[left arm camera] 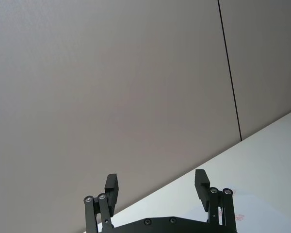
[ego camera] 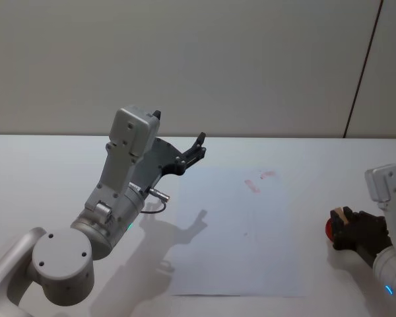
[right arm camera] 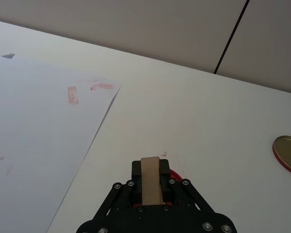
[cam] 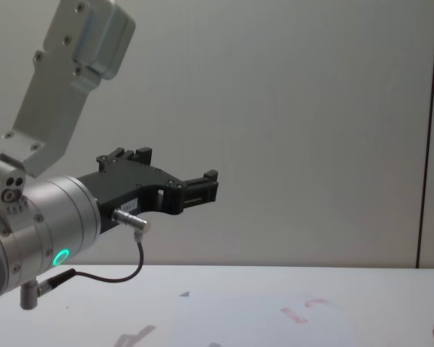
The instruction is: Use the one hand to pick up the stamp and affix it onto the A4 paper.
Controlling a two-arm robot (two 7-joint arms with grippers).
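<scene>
- The right gripper (ego camera: 344, 226) sat low over the white worktop (ego camera: 53, 172), at 3 o'clock from the A4 paper (ego camera: 234, 231) and clear of its edge.
- Its black fingers (right arm camera: 136, 169) were clamped on the stamp (right arm camera: 151, 180), a tan block standing upright between them.
- A red round piece (right arm camera: 175, 174) showed just under the stamp; I could not tell whether the two touched.
- The paper lay flat mid-worktop, with red marks (ego camera: 254, 185) near its 1 o'clock corner.
- A gold-coloured round lid (right arm camera: 288, 154) lay on the worktop well apart from the paper, beyond the right gripper.
- The left gripper (ego camera: 195, 150) hung raised in the air at the paper's 11 o'clock corner, its fingers (left arm camera: 111, 188) spread wide and gripping nothing.
</scene>
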